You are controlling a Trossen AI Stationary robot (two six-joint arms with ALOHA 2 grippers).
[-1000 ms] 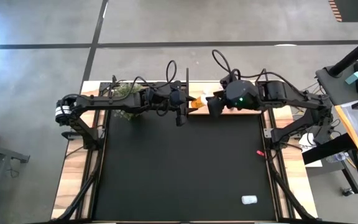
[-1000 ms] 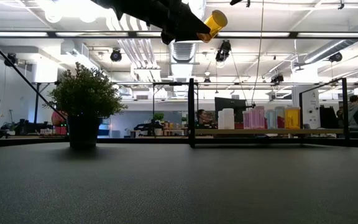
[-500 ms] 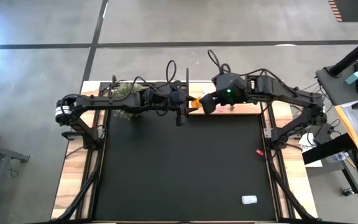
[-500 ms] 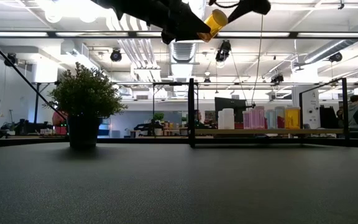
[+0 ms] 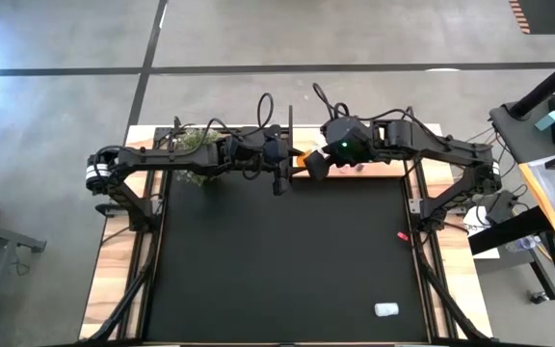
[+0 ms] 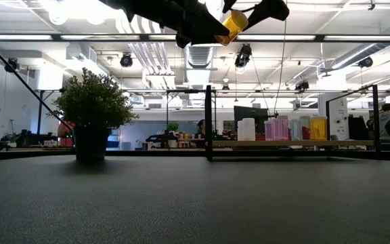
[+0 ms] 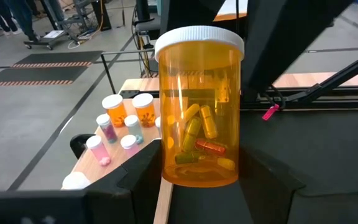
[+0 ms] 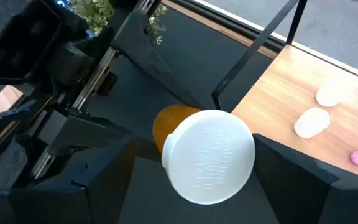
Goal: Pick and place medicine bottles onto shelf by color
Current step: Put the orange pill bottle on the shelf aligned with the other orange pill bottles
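Under the strip lights of an open workshop, the black tabletop (image 5: pixel 277 260) is lying almost bare while I am running both arms high above its far edge, beside the potted plant (image 6: pixel 93 112) and the wooden shelf (image 5: pixel 393 170) in its black frame.

My left end effector (image 5: pixel 295 162) is holding 1 orange medicine bottle (image 7: pixel 199 106) in mid-air, its fingers (image 7: pixel 143 173) closed partway on the lower body, the white cap (image 8: pixel 209 155) pointing toward the right arm. The bottle's long axis is tilted steeply upward toward the cap in the low view (image 6: pixel 233 24), and capsules are showing inside it.

My right end effector (image 5: pixel 314 162) is standing cap-end on to the bottle, fingers (image 8: pixel 297 180) spread wide to either side of the cap, not yet gripping, as I judge it. So the bottle is lying straight ahead of the right end effector, between the 2 arms and just off the near end of the shelf. I am reading this as a handover: the right one needs only to close along that axis and the left one to let go.

Other bottles (image 7: pixel 120 121), orange and pink, are standing grouped on the shelf. 1 pale bottle (image 5: pixel 385 309) is lying near the front of the tabletop, with a small red speck (image 5: pixel 403 236) well apart from it.

Raised lettering is showing on the cap, but I cannot read it; no brand or label is legible.
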